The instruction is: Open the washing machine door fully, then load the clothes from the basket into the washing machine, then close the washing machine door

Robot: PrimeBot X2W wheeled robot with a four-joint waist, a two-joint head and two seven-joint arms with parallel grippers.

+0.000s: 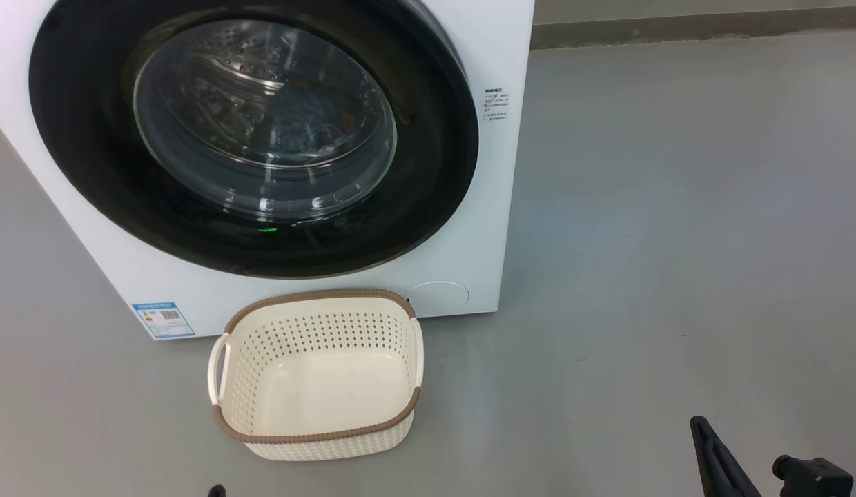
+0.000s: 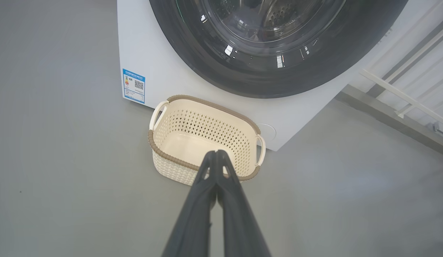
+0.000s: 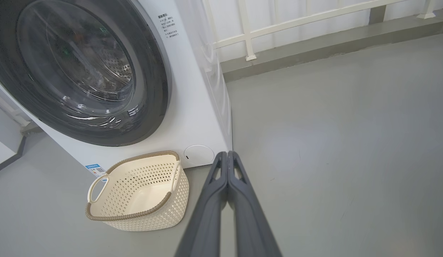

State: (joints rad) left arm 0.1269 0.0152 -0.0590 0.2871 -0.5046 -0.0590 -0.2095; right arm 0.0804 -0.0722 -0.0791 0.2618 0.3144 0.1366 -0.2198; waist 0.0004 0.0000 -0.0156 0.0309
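Grey floor holds the basket, empty at six o'clock under the shut washing machine door. Our left gripper and right gripper are pressed together, empty. We fear an unlatched door reopening.

Right gripper closed, tips together, over the grey floor.
Left of the jaws, near: the basket, upright before the washing machine. Up and left of the jaws: the washing machine door, closed. Beyond the jaws: white railing.

Your head camera looks down on the cream perforated plastic basket before the white box-shaped washing machine; both wrist cameras share these, one from each side.
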